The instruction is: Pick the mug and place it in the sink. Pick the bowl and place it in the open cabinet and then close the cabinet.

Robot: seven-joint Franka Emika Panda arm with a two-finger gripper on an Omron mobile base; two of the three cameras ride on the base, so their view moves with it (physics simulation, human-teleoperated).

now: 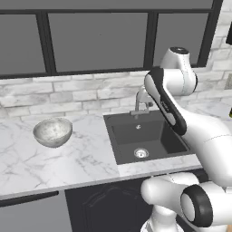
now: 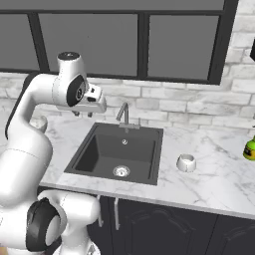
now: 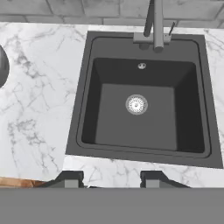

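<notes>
The gripper is seen at the bottom of the hand view, jaws spread with nothing between them, held above the sink. In the right base view, the mug stands right of the sink on the counter. In the left base view, the bowl sits at centre left.

Speckled bowl upright on tabletop, left of frame; dark sink centre; small white mug upright at its right
</notes>
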